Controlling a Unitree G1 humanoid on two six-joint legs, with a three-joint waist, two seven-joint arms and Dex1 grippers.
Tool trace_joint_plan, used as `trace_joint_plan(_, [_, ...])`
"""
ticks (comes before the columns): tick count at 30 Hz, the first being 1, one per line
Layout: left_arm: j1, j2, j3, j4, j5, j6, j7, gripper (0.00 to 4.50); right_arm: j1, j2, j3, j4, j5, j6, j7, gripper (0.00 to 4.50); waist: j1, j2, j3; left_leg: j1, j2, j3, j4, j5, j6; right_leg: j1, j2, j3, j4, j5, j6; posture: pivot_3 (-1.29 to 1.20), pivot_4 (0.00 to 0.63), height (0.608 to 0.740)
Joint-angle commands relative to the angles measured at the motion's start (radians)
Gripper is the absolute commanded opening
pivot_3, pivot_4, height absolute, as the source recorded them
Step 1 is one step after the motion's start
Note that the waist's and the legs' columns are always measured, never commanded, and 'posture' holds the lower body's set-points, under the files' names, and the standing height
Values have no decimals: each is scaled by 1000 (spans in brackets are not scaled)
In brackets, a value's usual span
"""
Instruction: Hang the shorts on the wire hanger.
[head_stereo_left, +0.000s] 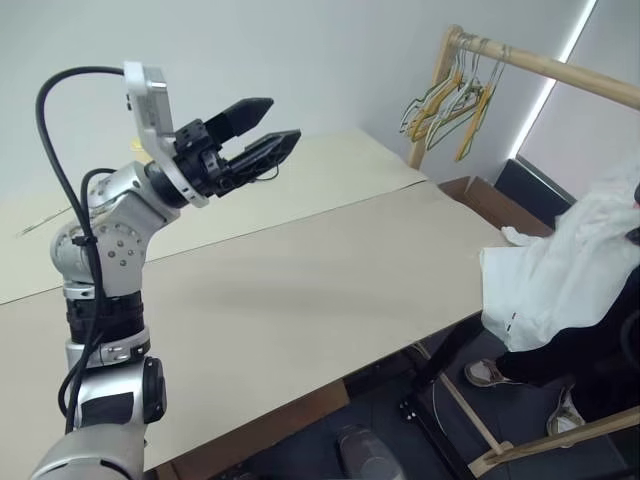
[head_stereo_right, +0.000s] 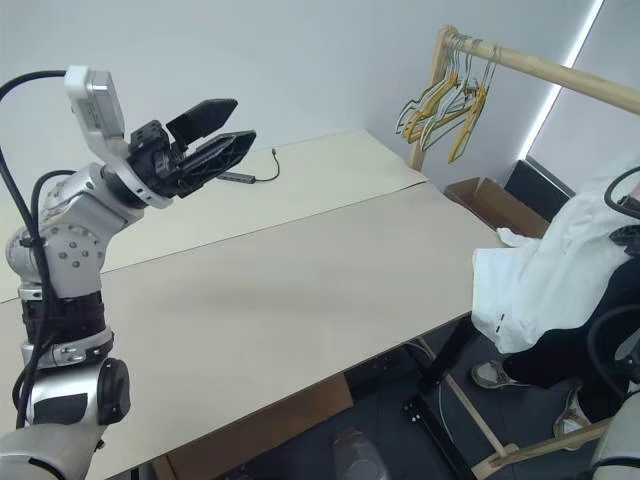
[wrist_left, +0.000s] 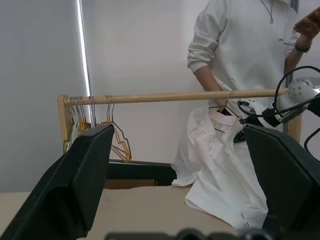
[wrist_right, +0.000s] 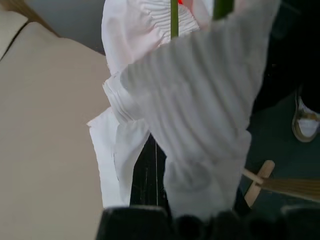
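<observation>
The long beige table (head_stereo_left: 300, 290) is stretching across the scene, with a wooden clothes rail (wrist_left: 170, 97) standing past its right end, where a person in a white sweatshirt (wrist_left: 240, 45) is standing. The white thin-fabric shorts (head_stereo_left: 560, 270) are hanging in the air off the table's right end, bunched and draping just below the rail, where a thin dark wire hanger (wrist_left: 227, 107) is showing at their waistband. The right gripper is clenching the shorts' gathered fabric. The left gripper (head_stereo_left: 265, 133) is hovering above the table, fingers spread and grasping nothing. Yellow and green hangers (head_stereo_left: 445, 100) are dangling at the rail's far end.
</observation>
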Motion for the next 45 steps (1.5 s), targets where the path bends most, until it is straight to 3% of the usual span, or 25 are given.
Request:
trace_joint_plan(1, [8, 23, 21, -52, -45, 7, -18, 4469, -11, 1, -33, 50, 15, -71, -48, 0, -1, 0, 0, 0, 0, 0, 0, 0, 0, 0, 0, 1, 0, 0, 1, -295, 16, 740])
trace_joint_plan(12, [36, 38, 5, -84, -77, 24, -21, 4469, 72, 45, -27, 53, 14, -174, -98, 0, -6, 0, 0, 0, -1, 3, 0, -1, 1, 0, 0, 6, -4, 3, 5, -291, 20, 740])
trace_joint_plan(15, [38, 40, 3, -88, -82, 26, -19, 4500, 93, 53, -21, 26, 4, -215, -125, 773, -6, 0, 0, 0, -1, 3, 0, -1, 1, 1, 0, 6, -4, 3, 5, -291, 20, 740])
trace_joint_plan(22, [35, 38, -9, -82, -78, 21, -18, 4500, 163, 71, -18, -84, -13, -343, -200, 3196, -7, 0, 0, 0, -1, 4, 0, -1, 1, 1, 0, 7, -4, 3, 6, -301, 17, 740])
trace_joint_plan(26, [30, 39, -13, -73, -77, 19, -24, 4500, 276, 112, -32, -278, -24, -429, -265, 4485, -9, 0, 0, 0, -1, 4, 0, -1, 1, 1, 0, 7, -4, 3, 6, -308, 16, 740])
trace_joint_plan(31, [34, 43, -20, -66, -71, 15, -30, 4500, 513, 245, -85, -671, -85, -626, -420, 4485, -7, 0, 0, 0, -1, 4, 0, 0, 1, 0, 1, 8, -3, 3, 7, -314, 17, 740])
trace_joint_plan(39, [29, 53, -29, -45, -50, 11, -32, 4500, 597, 369, -139, -968, -102, -871, -491, 4485, -8, 1, 0, 1, -1, 5, 0, 0, 1, 0, 0, 9, -3, 4, 8, -314, 9, 740])
trace_joint_plan(42, [35, 56, -24, -50, -38, 0, -21, 4500, 609, 383, -125, -1042, -91, -983, -457, 4485, -8, 1, 0, 0, 0, 5, 0, 0, 1, 0, 1, 8, -3, 4, 8, -301, 4, 740])
trace_joint_plan(45, [77, 54, -6, -84, 20, -47, 40, 4500, 602, 440, -103, -1190, 118, -1018, -268, 4485, -12, 1, 0, 1, 0, 5, 0, -1, 1, 0, 1, 9, -3, 4, 8, -282, 0, 740])
